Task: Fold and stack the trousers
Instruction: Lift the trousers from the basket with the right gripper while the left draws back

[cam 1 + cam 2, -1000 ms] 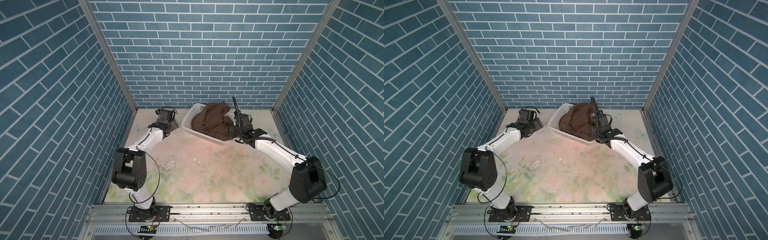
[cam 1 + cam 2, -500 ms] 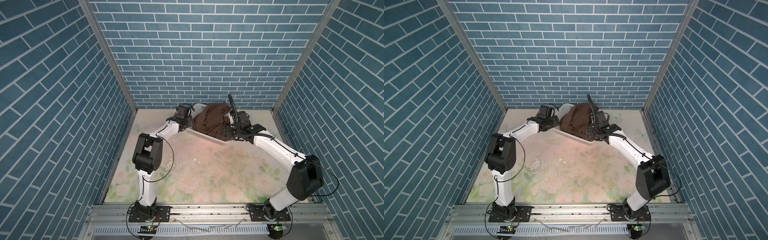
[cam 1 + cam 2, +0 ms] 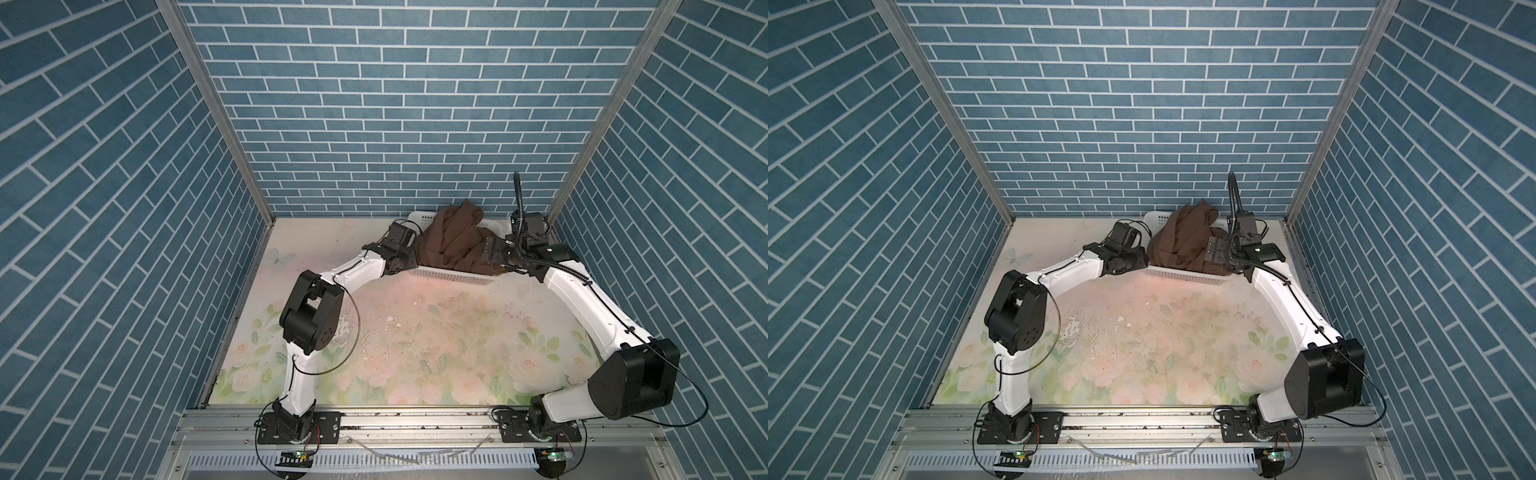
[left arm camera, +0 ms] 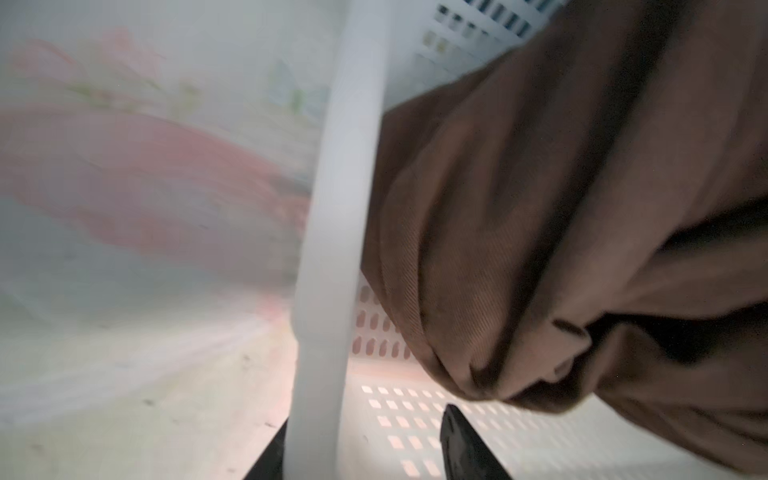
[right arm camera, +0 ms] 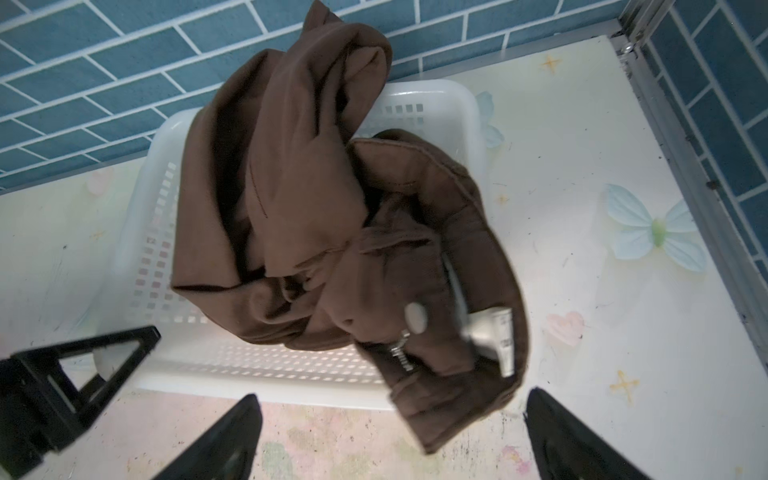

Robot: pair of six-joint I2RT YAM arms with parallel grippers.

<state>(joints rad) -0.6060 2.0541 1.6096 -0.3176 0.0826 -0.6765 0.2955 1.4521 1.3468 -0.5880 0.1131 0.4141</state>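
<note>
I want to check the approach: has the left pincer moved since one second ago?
Yes. In a top view the left pincer went right, away from the metal corner post, to the rim of the white plastic basket.

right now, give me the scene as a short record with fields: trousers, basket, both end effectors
trousers: brown, bunched up, unfolded, in the basket; waist end droops over its near rim
basket: white, perforated, far side of the table, by the back wall
waist details: button and white tag showing
left end effector: open, fingers astride the basket's rim
right end effector: open wide, in front of the drooping waist, gripping nothing
table: floral print
</note>
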